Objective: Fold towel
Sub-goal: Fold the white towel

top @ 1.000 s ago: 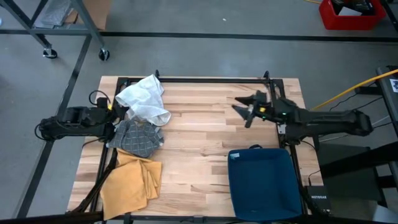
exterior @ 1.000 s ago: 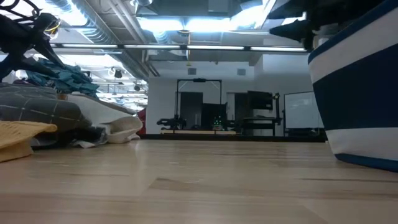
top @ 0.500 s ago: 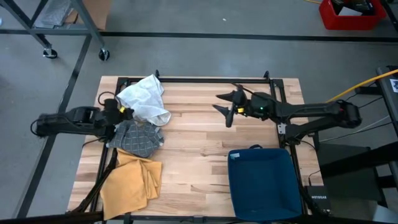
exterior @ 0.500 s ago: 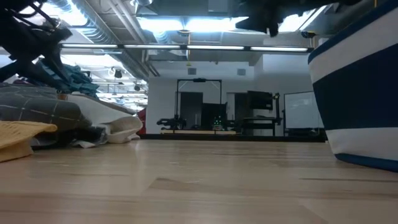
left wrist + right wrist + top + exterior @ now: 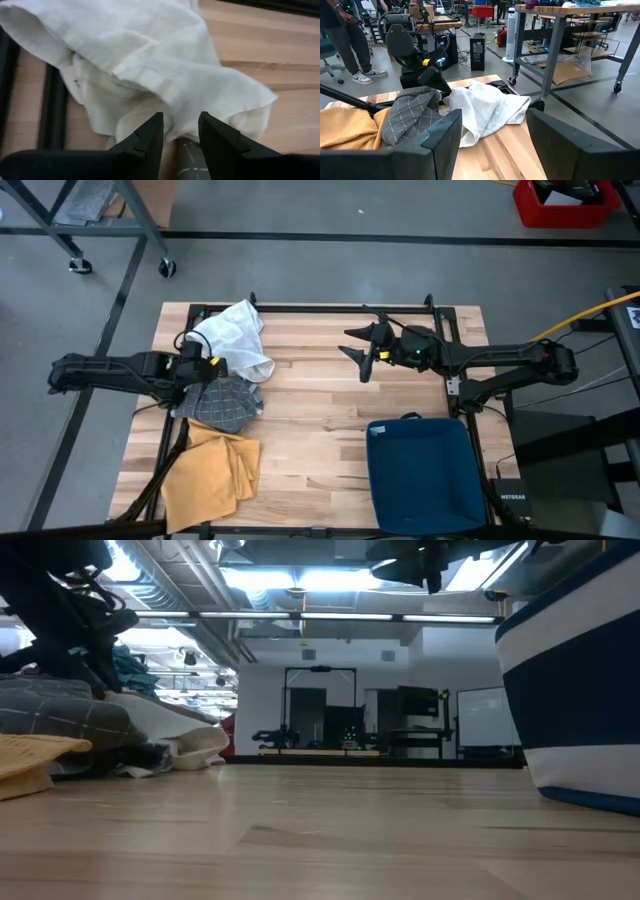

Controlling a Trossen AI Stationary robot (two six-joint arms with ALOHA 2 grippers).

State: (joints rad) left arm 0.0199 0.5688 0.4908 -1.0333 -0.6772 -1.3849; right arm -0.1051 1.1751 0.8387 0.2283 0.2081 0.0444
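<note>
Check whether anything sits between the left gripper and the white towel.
Nothing visible does. The left gripper is open with its fingertips right at the white towel, which lies crumpled at the table's far left corner, its near edge overlapping the grey checked cloth.

We see three cloths along the bench's (image 5: pixel 320 430) left side: a towel (image 5: pixel 235 340) at the back, a checked cloth (image 5: pixel 225 402) before it, a third cloth (image 5: pixel 210 470) nearest the front. A bin (image 5: pixel 425 475) sits front right.
</note>
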